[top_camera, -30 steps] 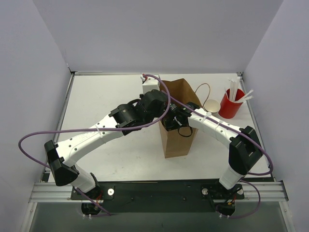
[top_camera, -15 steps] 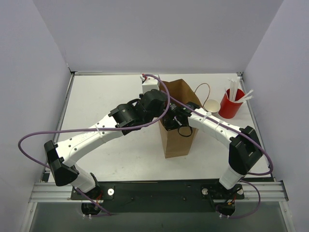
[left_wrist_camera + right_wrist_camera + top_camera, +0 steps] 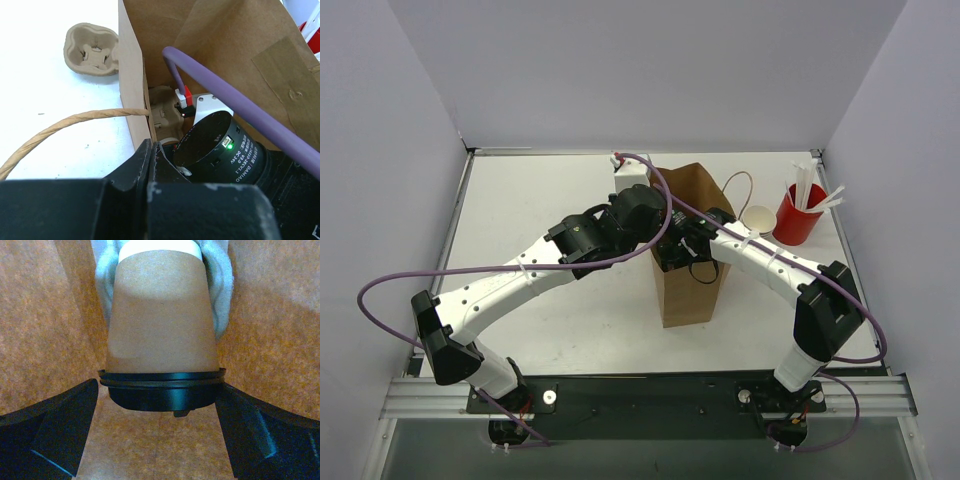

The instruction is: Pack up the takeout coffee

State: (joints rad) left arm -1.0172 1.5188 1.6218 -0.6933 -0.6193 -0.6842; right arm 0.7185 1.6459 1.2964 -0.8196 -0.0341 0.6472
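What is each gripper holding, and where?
Left gripper pinches the bag rim by the handle; right gripper is open around the cup's lid, apparently holding nothing.

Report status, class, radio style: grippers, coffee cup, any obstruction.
Left gripper shut on brown paper bag rim. Right gripper open inside bag, straddling brown kraft paper cup with black lid, seated in pale pulp carrier. No obstruction seen.

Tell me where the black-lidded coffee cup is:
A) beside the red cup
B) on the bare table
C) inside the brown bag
C: the right wrist view shows the cup with the bag walls brown on both sides.
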